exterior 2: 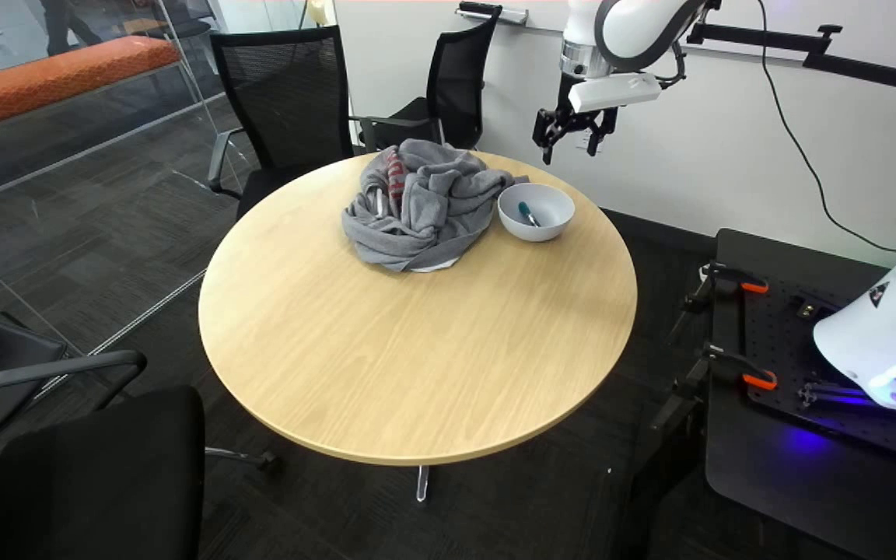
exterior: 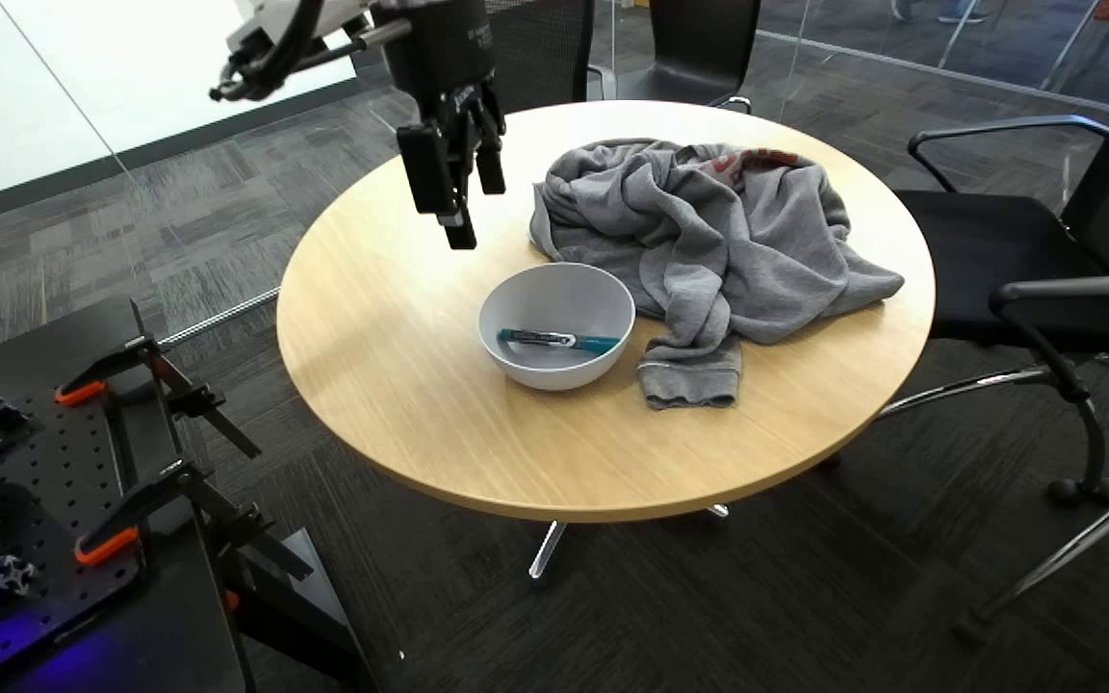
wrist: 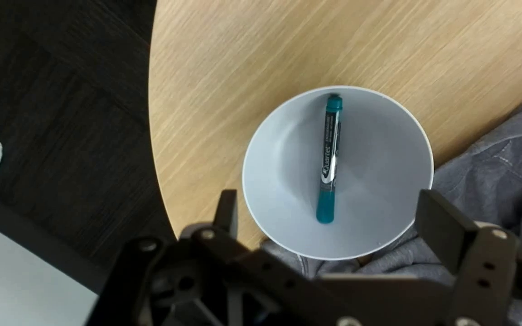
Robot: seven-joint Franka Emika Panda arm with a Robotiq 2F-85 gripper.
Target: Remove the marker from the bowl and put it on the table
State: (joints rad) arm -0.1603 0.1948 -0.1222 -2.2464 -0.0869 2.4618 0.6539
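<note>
Open air between hand (exterior: 476, 207) and bowl (wrist: 369, 176)!
Heaped grey sweatshirt (exterior: 689, 231) crowds one flank, just alongside; bare desk (exterior: 391, 318) lies open opposite.

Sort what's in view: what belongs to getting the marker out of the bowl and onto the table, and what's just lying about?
Part of the job:
bowl
marker, lying inside the bowl
table, where the marker should go
gripper, open

Just lying about:
grey sweatshirt, bunched up beside the bowl
black chairs
orange-topped bench, in the background
</note>
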